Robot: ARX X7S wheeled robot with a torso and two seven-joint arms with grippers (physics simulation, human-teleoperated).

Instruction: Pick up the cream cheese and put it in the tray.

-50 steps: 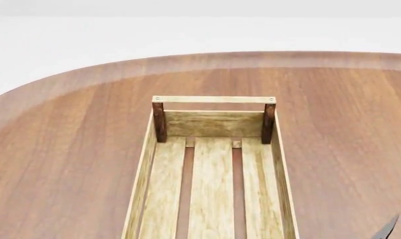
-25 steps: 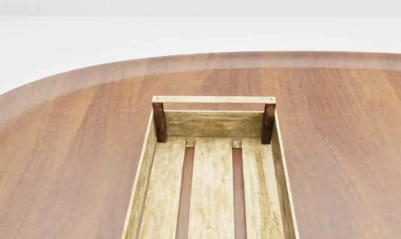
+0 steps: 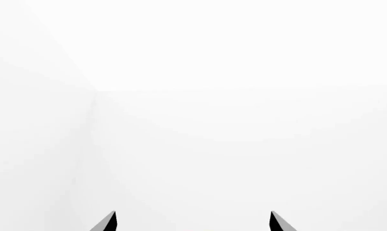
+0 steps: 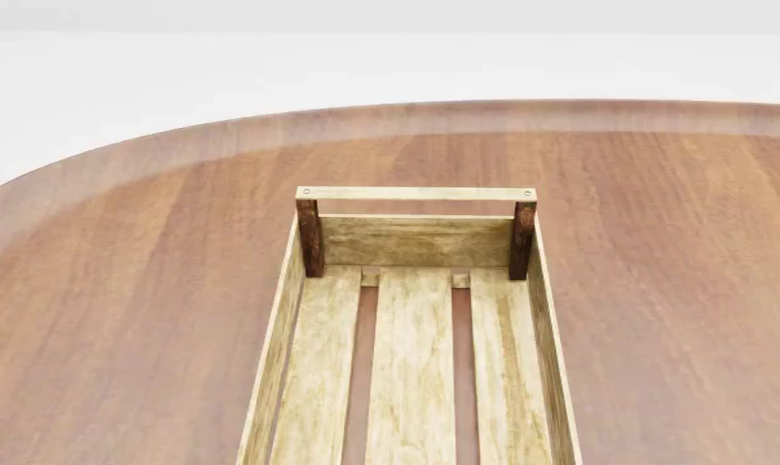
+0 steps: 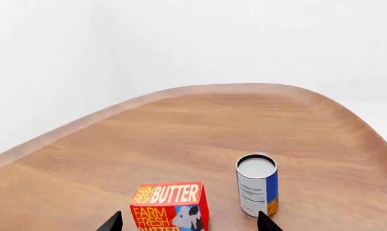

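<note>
Two things show past my right fingers (image 5: 188, 222), spread wide and empty: the butter box (image 5: 170, 206) and a can (image 5: 257, 184). No cream cheese visible. Left fingers (image 3: 192, 222) also parted, facing blank wall. I'd locate it first; the tray (image 4: 416, 199) waits on the counter (image 4: 131, 291).

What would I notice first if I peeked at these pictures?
Probably the long wooden tray sitting empty in the middle of the brown table in the head view. Then, in the right wrist view, the bright red butter box standing beside the blue-and-silver can.
</note>
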